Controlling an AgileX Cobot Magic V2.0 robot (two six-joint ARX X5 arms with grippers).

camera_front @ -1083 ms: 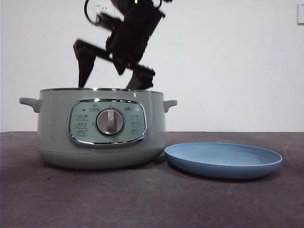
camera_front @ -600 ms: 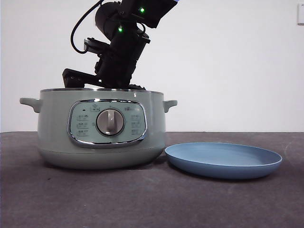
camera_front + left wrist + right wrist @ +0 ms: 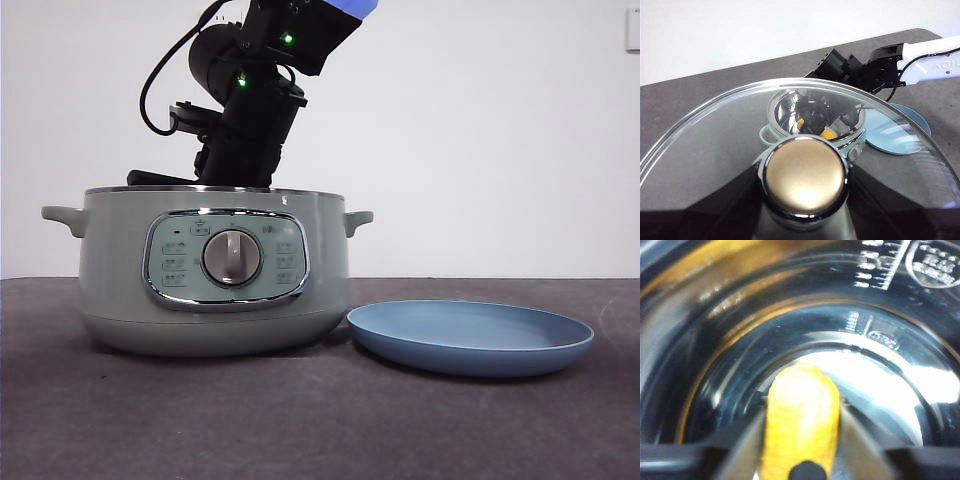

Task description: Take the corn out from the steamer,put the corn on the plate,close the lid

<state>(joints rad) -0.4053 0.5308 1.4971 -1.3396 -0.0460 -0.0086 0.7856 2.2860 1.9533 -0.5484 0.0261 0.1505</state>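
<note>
1. Front view: we note the steamer (image 3: 213, 268) standing uncovered on the dark table (image 3: 320, 420), with the plate (image 3: 470, 337) just beside it, rims nearly touching. One arm reaches down from above into the pot's mouth; its gripper is hidden below the rim, so jaw state and corn are not readable here. We match this arm to the right one by the wrist views.

2. Left wrist view: the left gripper (image 3: 804, 197) holds the lid (image 3: 730, 140) by its knob (image 3: 804, 175), one jaw on each side of the knob, lid kept high and well apart from the pot. Through the glass we see the open steamer, the right arm bent into it, and a spot of yellow at the bottom, which is the corn (image 3: 827, 134). The plate lies to the right of the pot in this view.

3. Right wrist view: the right gripper (image 3: 801, 440) is deep inside the pot. The corn (image 3: 800, 415) sits between the two jaws, which stand narrow, flanking it on both sides; we cannot confirm firm contact from the blur. The cob's long axis runs straight away from the wrist, parallel with the jaws, its rounded end pointing toward the pot's far wall.

4. Judgement: the right arm is the nearer and only candidate for extraction. The coming move needs a secure pinch across the cob's short width, then a straight lift clear of the rim before crossing to the plate.
</note>
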